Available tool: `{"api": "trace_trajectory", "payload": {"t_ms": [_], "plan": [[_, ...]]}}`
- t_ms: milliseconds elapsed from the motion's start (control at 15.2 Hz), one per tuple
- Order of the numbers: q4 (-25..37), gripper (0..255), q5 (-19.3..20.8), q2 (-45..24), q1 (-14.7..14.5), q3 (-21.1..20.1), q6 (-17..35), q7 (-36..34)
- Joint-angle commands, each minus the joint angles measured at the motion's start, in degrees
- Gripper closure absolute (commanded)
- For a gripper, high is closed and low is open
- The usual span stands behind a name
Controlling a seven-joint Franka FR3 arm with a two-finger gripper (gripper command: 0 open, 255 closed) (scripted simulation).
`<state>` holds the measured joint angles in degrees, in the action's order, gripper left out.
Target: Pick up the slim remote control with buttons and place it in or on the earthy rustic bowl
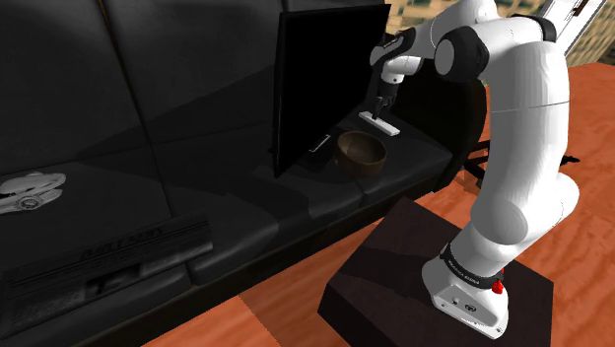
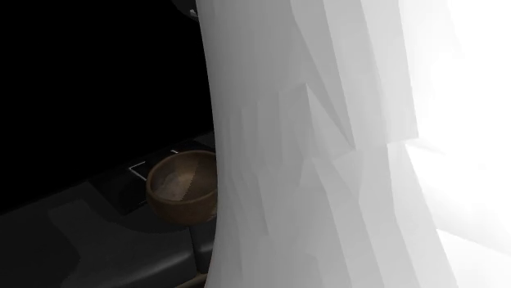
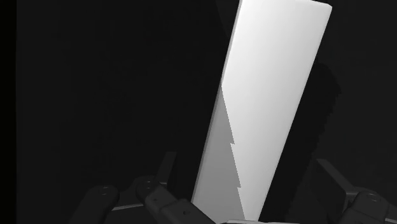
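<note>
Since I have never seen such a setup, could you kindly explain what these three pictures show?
A white robot arm with a black two-finger gripper stands on a dark box beside a black sofa. One camera looks over the stand, another sits close by, and a third rides on the hand. On the seat sit a rounded brown bowl and a slim white remote control. The gripper hangs open just above the remote, so nothing is held.
</note>
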<state>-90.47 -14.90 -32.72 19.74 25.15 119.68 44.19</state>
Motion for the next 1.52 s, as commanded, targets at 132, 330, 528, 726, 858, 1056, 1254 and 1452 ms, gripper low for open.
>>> {"api": "trace_trajectory", "payload": {"t_ms": [132, 330, 528, 726, 858, 1056, 1254, 1452], "plan": [[-1.02, 0, -0.69, -1.56, 0.12, -0.51, 2.33, 0.37], [-1.14, 0, -0.8, -1.77, 0.15, -0.57, 2.65, 0.44], [-1.14, 0, -0.81, -1.78, 0.14, -0.55, 2.65, 0.44], [-1.18, 255, -0.81, -1.77, 0.11, -0.55, 2.68, 0.44], [-1.01, 255, -0.82, -1.83, 0.18, -0.55, 2.57, 0.47], [-1.01, 255, -0.83, -1.85, 0.19, -0.55, 2.58, 0.48], [-1.04, 255, -0.83, -1.83, 0.2, -0.54, 2.6, 0.51], [-0.73, 255, -0.45, -1.02, -0.01, -0.29, 1.53, 0.24]]}}
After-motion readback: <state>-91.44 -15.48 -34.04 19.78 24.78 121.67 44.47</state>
